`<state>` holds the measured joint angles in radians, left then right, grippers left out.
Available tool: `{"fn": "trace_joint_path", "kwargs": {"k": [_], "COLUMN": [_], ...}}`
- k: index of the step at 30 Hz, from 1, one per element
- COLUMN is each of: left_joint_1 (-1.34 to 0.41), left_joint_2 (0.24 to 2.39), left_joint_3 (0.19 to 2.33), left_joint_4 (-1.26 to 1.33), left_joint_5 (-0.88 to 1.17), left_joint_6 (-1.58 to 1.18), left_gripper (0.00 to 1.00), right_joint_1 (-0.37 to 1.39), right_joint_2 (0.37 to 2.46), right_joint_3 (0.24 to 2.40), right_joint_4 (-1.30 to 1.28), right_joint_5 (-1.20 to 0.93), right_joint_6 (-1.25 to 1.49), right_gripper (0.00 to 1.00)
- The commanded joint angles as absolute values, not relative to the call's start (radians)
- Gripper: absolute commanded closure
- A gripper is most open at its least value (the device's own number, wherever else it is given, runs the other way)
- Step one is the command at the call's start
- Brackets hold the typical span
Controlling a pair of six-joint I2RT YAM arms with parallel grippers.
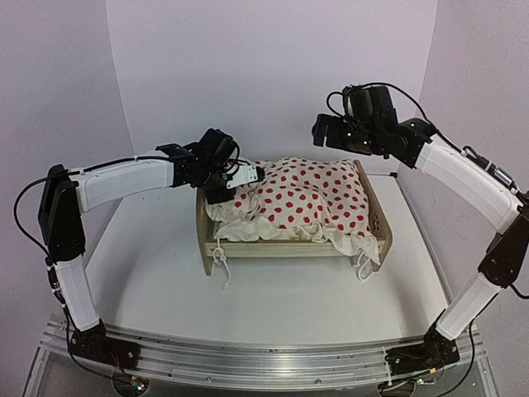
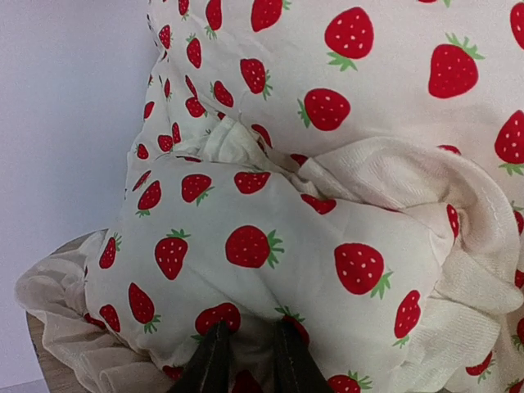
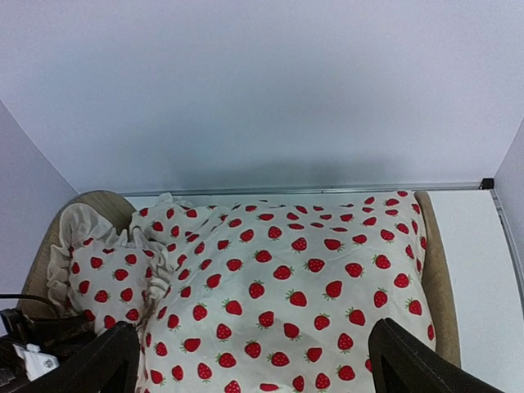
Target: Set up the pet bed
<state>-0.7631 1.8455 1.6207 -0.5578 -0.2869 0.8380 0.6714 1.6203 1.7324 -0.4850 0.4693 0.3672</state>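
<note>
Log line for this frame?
left claw: letting go of strawberry pillow | right claw: open, above strawberry blanket | pet bed: bedding on

The white bench (image 1: 149, 248) carries one thing directly: the pet bed (image 1: 281, 249), its plywood frame standing mid-surface (long side toward the arms). White cords (image 1: 221, 266) hang at its near left corner down to the bench.

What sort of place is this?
Probably a robot test booth, not a home: white walls box in a white table, a left arm and a right arm stand on a metal rail, with a toy-sized bed between.
</note>
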Motion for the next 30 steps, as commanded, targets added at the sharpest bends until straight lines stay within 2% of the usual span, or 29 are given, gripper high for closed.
{"fn": "trace_joint_path", "kwargs": {"k": [1,7,13,17,22,27,30], "left_joint_1": [-0.749,-0.748,-0.682,-0.446,-0.184,-0.017,0.027], "left_joint_2": [1.841,1.717,1.629,1.593,1.519,1.448,1.401], "left_joint_3": [1.747,1.776,1.821,1.810,1.579,1.299,1.144], "left_joint_4": [-0.664,-0.489,-0.415,-0.434,-0.421,-0.407,-0.356], "left_joint_5": [-0.243,-0.143,-0.180,-0.142,-0.029,0.108,0.177], "left_joint_6": [0.755,0.690,0.587,0.444,0.287,0.145,0.139], "left_gripper": [0.71,0.38,0.27,0.25,0.24,0.25,0.24], "right_joint_1": [0.568,0.415,0.228,0.038,-0.122,-0.186,-0.231], "right_joint_2": [1.594,1.546,1.544,1.558,1.599,1.487,1.439], "right_joint_3": [1.683,1.603,1.568,1.528,1.467,1.187,1.056], "right_joint_4": [-0.458,-0.460,-0.480,-0.481,-0.448,-0.175,-0.108], "right_joint_5": [0.377,0.294,0.073,-0.039,-0.068,-0.041,-0.076], "right_joint_6": [0.364,0.358,0.363,0.361,0.251,0.135,0.123], "right_gripper": [0.02,0.02,0.02,0.02,0.02,0.02,0.02]}}
